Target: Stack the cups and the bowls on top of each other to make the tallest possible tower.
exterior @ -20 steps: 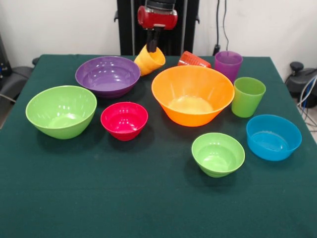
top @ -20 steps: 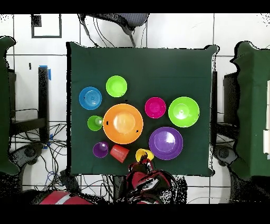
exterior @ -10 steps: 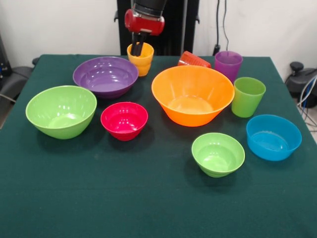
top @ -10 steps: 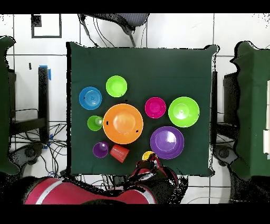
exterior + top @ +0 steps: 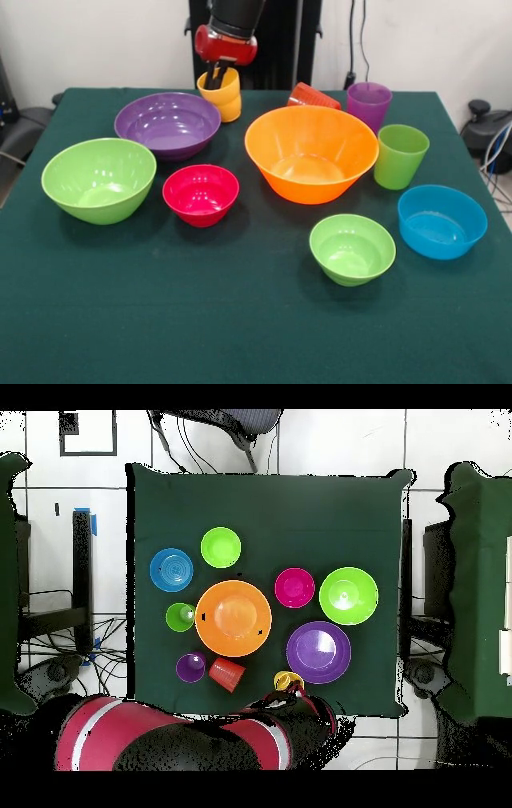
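Green big bowl (image 5: 98, 179) far left, purple bowl (image 5: 167, 123) next, gripper's closed fingers inside the yellow cup (image 5: 222, 94), cup upright just behind purple. Orange bowl (image 5: 311, 153) centre-right. Step looks like standing the tipped cup upright; next: settle it on the table
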